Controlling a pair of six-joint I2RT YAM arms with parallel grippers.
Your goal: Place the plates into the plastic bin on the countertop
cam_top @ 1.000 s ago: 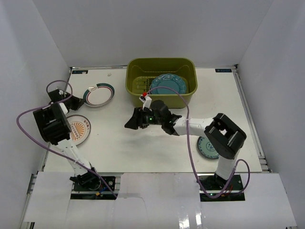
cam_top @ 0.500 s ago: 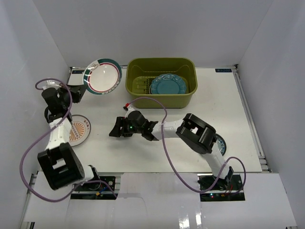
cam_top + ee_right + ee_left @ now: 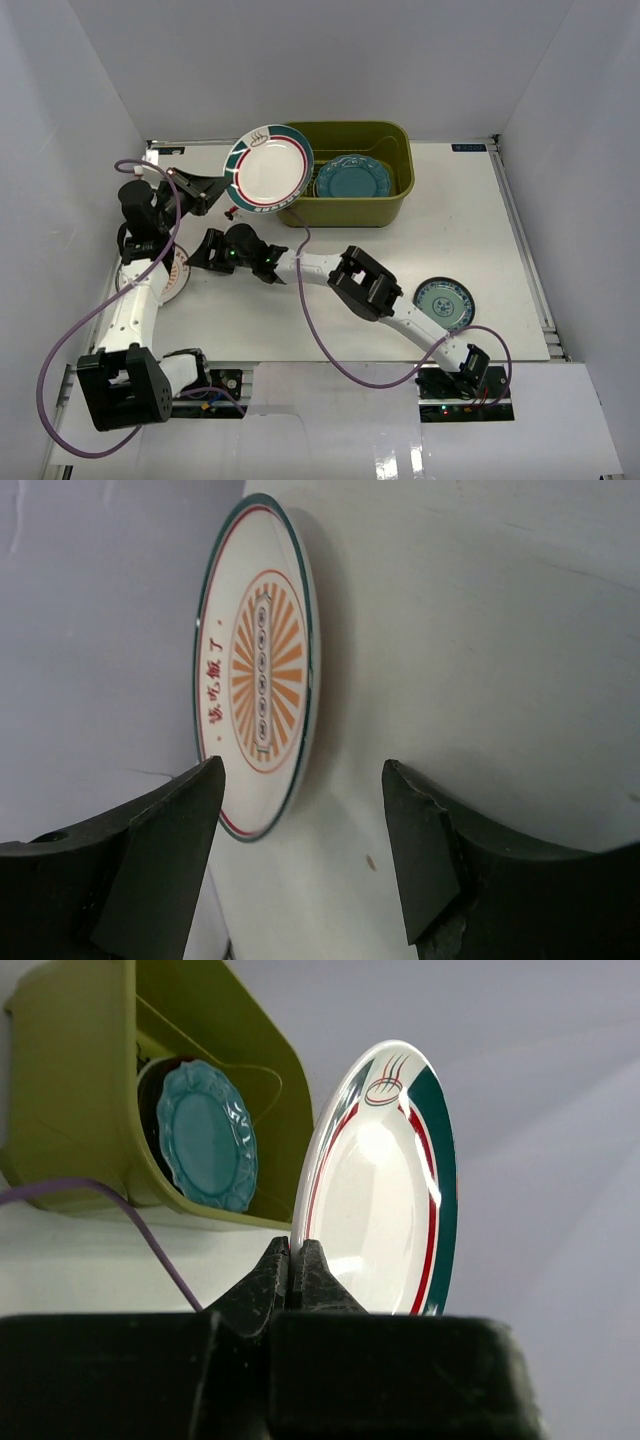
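Left tool point(image 3: 295, 1252) pinches striped-rim plate point(image 3: 385, 1190) beside the plastic bin point(image 3: 80, 1090)

The orange-rayed plate point(image 3: 256, 670) carries red Chinese characters inside its rim, not surely readable. A blue label point(image 3: 467, 147) at the table's point(image 3: 300, 320) far edge is illegible.

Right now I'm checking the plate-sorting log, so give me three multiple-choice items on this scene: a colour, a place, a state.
1. The plate lying uppermost in the plastic bin is: A teal; B orange; C white.
2. The small teal plate is: A in the bin; B on the countertop; C in a gripper.
3. The right gripper is: A open; B shut on a plate; C shut on nothing.
Answers: A, the teal scalloped plate tops it; B, it lies flat outside the bin; A, its jaws stand apart.
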